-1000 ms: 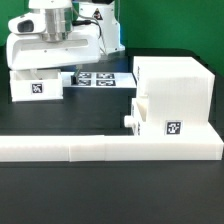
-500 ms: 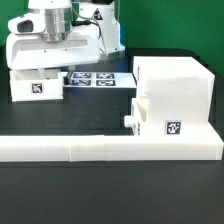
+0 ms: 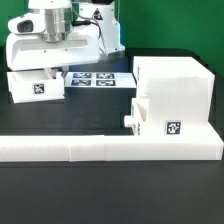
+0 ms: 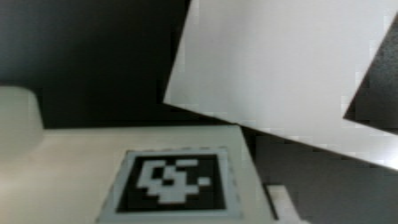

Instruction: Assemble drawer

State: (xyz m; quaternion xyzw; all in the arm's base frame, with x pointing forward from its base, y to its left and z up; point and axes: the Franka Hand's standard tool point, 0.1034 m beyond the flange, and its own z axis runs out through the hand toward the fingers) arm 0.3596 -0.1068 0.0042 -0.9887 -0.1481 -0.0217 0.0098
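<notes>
The white cube-like housing [image 3: 178,88] stands at the exterior view's right. One knobbed tray [image 3: 150,120] sits partly inside its lower front, with its knob [image 3: 128,120] and tag [image 3: 172,128] showing. The second tray [image 3: 36,87] lies at the exterior view's left, tag facing front. My gripper [image 3: 46,70] is low over this tray, its fingertips hidden behind the tray's edge. The wrist view shows that tray's tag [image 4: 173,183] very close and blurred, with one pale finger strip [image 4: 281,200] beside it. The jaws are shut on the tray's edge.
The long low white L-shaped wall [image 3: 100,150] runs along the front and meets the housing. The marker board [image 3: 97,78] lies between the left tray and the housing. A plain white slanted surface [image 4: 294,80] fills the wrist view beyond the tag.
</notes>
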